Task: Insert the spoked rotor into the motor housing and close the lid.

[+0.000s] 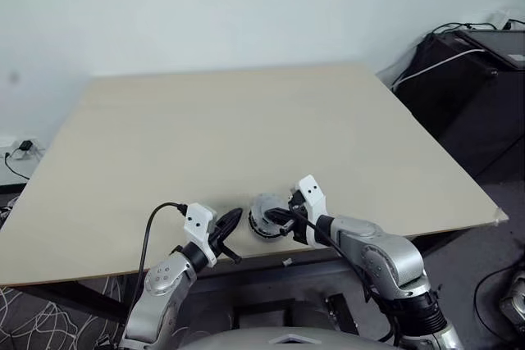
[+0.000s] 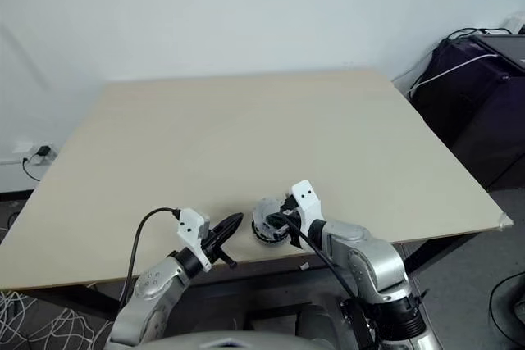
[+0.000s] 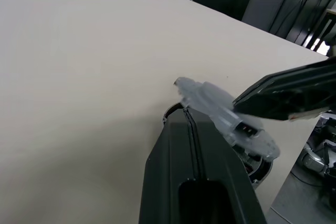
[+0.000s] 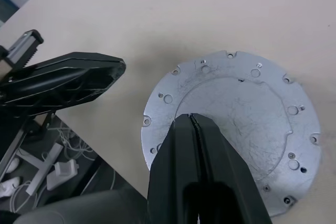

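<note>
The motor housing [image 1: 267, 217] sits near the table's [image 1: 246, 137] front edge with its silver lid [image 4: 231, 124] on top. Both grippers' jaws are pressed shut and empty: the right gripper [image 4: 190, 121] over the lid, the left gripper [image 1: 232, 220] just beside. Press squarely at the centre so the lid seats flat.

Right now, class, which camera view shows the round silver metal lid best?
The right wrist view: the round silver metal lid faces the camera, screw holes visible. Both eye views show it small and partly covered; the left wrist view shows it blurred.
</note>
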Robot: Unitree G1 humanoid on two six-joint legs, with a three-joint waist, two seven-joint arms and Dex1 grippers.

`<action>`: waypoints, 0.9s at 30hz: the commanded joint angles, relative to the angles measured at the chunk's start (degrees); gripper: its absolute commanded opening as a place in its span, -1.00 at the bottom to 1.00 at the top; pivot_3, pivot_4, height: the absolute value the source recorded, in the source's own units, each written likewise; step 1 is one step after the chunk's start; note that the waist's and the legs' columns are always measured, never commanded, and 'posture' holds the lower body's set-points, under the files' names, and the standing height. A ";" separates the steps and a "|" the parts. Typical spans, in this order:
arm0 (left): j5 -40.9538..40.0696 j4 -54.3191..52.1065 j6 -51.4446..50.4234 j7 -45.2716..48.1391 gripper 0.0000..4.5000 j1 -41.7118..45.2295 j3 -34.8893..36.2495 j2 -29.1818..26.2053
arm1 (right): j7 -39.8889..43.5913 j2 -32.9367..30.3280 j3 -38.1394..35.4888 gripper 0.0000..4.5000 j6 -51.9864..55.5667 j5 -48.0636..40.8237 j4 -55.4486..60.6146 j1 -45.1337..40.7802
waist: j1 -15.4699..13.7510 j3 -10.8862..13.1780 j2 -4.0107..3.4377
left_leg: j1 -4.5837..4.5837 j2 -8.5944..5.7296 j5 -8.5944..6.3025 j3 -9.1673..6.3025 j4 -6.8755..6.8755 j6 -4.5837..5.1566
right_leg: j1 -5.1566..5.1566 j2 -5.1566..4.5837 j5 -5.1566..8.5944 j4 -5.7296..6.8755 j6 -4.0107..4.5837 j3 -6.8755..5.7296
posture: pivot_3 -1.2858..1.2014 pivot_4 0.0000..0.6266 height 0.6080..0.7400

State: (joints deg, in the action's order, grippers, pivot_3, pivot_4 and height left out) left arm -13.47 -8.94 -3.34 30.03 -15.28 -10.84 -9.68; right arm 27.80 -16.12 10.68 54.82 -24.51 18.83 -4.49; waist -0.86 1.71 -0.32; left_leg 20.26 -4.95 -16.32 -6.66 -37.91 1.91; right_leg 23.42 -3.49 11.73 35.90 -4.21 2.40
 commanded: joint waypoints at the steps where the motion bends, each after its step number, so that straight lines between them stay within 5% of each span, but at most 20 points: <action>1: 0.10 -2.02 0.90 -0.12 -1.00 -0.01 -0.03 -0.27 | -0.75 1.18 0.07 -0.99 -2.26 0.73 -2.13 -1.58 | 0.02 0.00 -0.01 | 0.00 0.00 0.00 0.00 0.00 0.00 | -0.01 0.00 0.00 0.00 0.00 0.00 | 0.03 -1.00 1.00; 18: 0.18 -6.30 -2.14 -1.55 -1.00 0.00 -0.75 -0.60 | -0.91 0.00 2.87 -0.99 -0.64 2.54 -6.17 -1.15 | 0.01 -0.04 -0.06 | -0.12 0.00 0.00 0.01 0.02 0.00 | -0.13 0.00 0.03 0.00 0.04 0.01 | 0.03 -1.00 1.00; 27: 0.18 -4.31 0.38 -0.88 -1.00 -0.67 -0.23 -0.90 | 0.24 0.94 -1.41 -0.99 -8.63 0.74 -0.64 -2.97 | 0.07 0.08 -0.04 | -0.32 0.00 -0.04 0.00 0.04 -0.04 | -0.36 -0.01 0.19 -0.01 0.25 0.00 | 0.03 -1.00 1.00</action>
State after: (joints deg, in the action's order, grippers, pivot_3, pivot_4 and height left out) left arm -13.47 -12.62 -4.72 28.83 -16.38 -11.30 -10.42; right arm 27.48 -15.38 10.86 48.81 -22.89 15.03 -5.94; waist -0.79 1.79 -0.36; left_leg 19.94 -4.95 -16.36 -6.66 -37.85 1.88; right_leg 23.06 -3.50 11.93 35.90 -3.97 2.40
